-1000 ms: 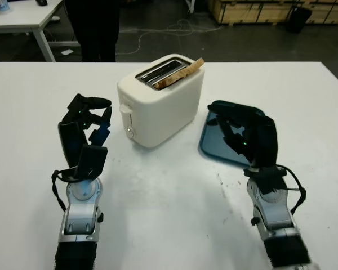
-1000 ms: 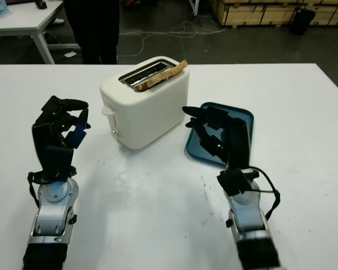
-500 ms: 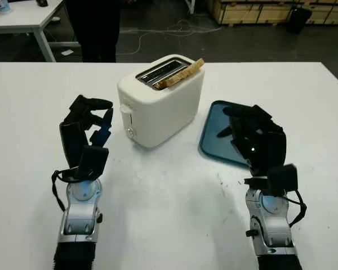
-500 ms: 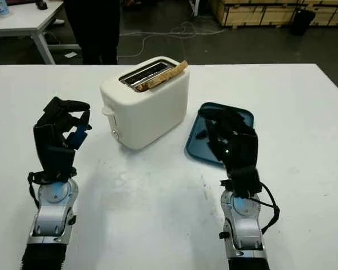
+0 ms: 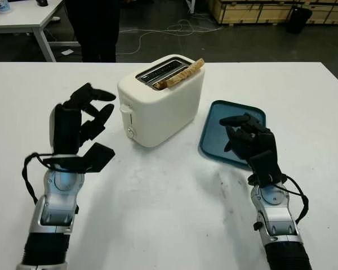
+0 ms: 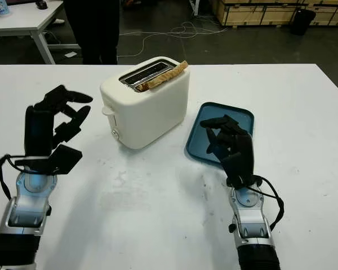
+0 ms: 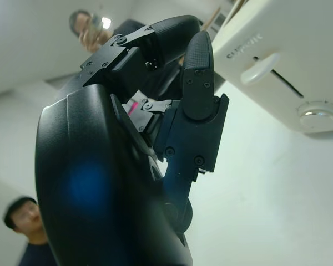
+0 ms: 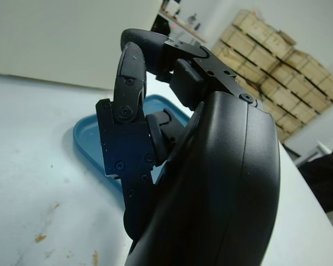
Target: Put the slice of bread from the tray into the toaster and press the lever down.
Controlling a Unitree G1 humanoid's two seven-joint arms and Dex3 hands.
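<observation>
From my remote station, the slice of bread (image 5: 180,73) sits in the near slot of the white toaster (image 5: 160,101), one corner poking up and out past the toaster's top edge, so I judge the loading step done. The blue tray (image 5: 232,130), just to the right of the toaster on the white desk (image 5: 169,214), holds nothing. What remains, as I read it, is the lever (image 5: 124,108) on the toaster's left end: it stands high in its slot, not yet pressed. My left hand (image 5: 81,121) is raised to the left of the toaster, near the lever but apart from it, closed and holding nothing. My right hand (image 5: 249,140) hovers over the near edge of the tray, right of the toaster, fingers curled and holding nothing. The head views give me the whole layout, bread included. The left wrist view adds what they cannot: a close look at the lever (image 7: 259,67) in its slot with the round dial (image 7: 318,115) below it, and two people beyond the desk. The right wrist view shows stacked wooden crates (image 8: 277,61) far behind the tray.
</observation>
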